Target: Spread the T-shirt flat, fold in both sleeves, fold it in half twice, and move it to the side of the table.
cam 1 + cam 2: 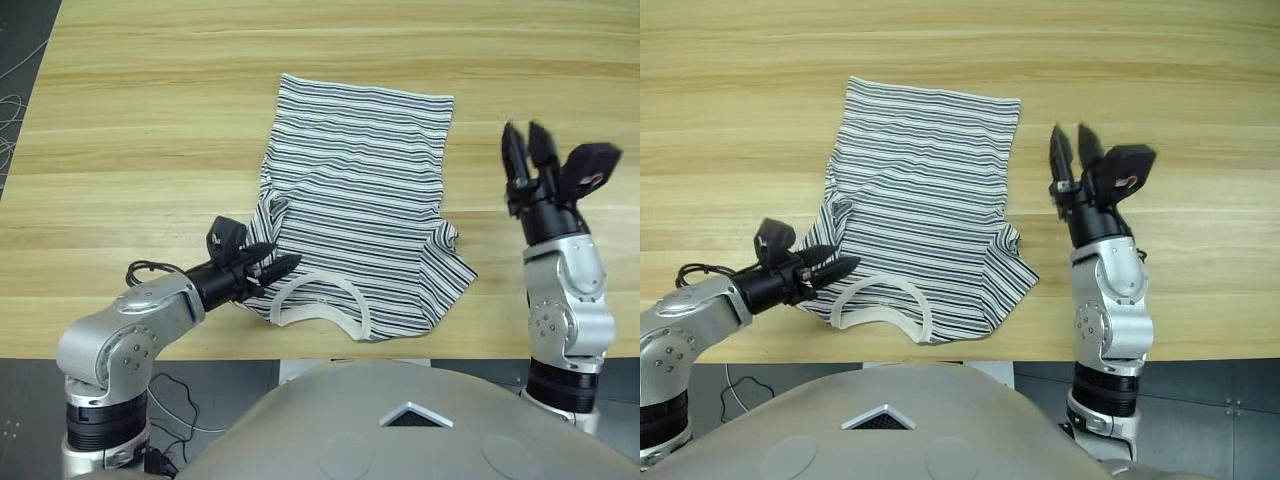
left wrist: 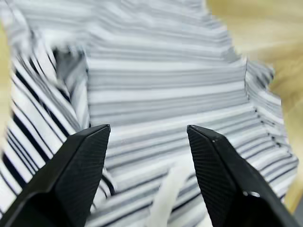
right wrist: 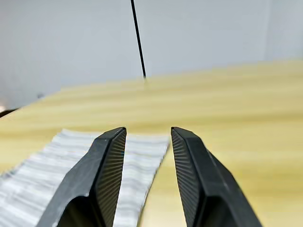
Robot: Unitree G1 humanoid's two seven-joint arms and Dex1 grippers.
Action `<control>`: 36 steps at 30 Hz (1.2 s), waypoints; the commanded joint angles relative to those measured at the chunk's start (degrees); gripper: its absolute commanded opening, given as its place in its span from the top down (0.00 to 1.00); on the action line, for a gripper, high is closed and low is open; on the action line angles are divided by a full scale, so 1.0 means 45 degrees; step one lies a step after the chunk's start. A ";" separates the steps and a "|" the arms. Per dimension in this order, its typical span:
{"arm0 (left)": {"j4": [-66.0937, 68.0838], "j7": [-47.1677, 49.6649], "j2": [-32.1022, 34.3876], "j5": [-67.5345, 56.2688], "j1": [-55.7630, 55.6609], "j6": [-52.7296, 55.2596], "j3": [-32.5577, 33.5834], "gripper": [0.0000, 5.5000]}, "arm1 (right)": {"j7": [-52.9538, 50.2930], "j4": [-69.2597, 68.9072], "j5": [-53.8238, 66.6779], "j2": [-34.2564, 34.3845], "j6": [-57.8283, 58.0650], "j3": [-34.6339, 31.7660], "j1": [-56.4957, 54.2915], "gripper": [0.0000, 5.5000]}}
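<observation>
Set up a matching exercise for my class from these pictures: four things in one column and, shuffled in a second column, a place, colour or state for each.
Column one
1. left end effector
2. right end effector
3. collar
4. T-shirt

Column two
A. black and white stripes, lying on the wooden table
B. white band at the shirt's edge nearest the robot
C. open, held up off the table to the shirt's right
D. open, low beside the collar, on the shirt's left

Pairs: 1-D, 2-C, 3-B, 4-A
</observation>
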 commanded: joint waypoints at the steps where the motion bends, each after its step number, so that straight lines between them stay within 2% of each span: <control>1: -0.0480 0.0722 -0.1262 -0.0787 -0.0804 -0.1122 0.1135 0.45 | -0.0337 -0.1421 0.3405 -0.0385 0.3358 -0.1403 0.1534 0.68; 4: -0.0523 0.1387 -0.1882 -0.1186 -0.0805 -0.1624 0.1819 0.45 | -0.1584 -0.2593 0.6969 -0.0790 0.5458 -0.3185 0.3439 0.68; 7: -0.0676 0.1902 -0.2317 -0.1220 -0.0585 -0.1967 0.1911 0.45 | -0.3268 -0.3129 0.9545 -0.0936 0.6143 -0.4405 0.5240 0.68; 12: -0.1279 0.2731 -0.3164 -0.0992 0.0283 -0.2563 0.1476 0.45 | -0.4967 -0.3468 1.2243 -0.2297 0.6792 -0.4980 0.7038 0.68; 16: -0.1404 0.3229 -0.3593 -0.0858 0.0515 -0.2973 0.1186 0.45 | -0.5447 -0.3356 1.2694 -0.3162 0.7238 -0.4139 0.7635 0.68; 19: -0.1432 0.3339 -0.3667 -0.0694 0.0611 -0.3270 0.1045 0.45 | -0.5995 -0.3085 1.2944 -0.2834 0.6946 -0.2953 0.7136 0.68; 25: -0.1385 0.3248 -0.3472 -0.0306 0.0842 -0.3763 0.0936 0.45 | -0.7056 -0.2064 1.3083 -0.2292 0.5994 -0.1720 0.5383 0.68; 36: -0.1236 0.3156 -0.3125 -0.0196 0.1009 -0.4139 0.1126 0.45 | -0.6867 -0.1400 1.2307 -0.2264 0.5734 -0.0370 0.4890 0.68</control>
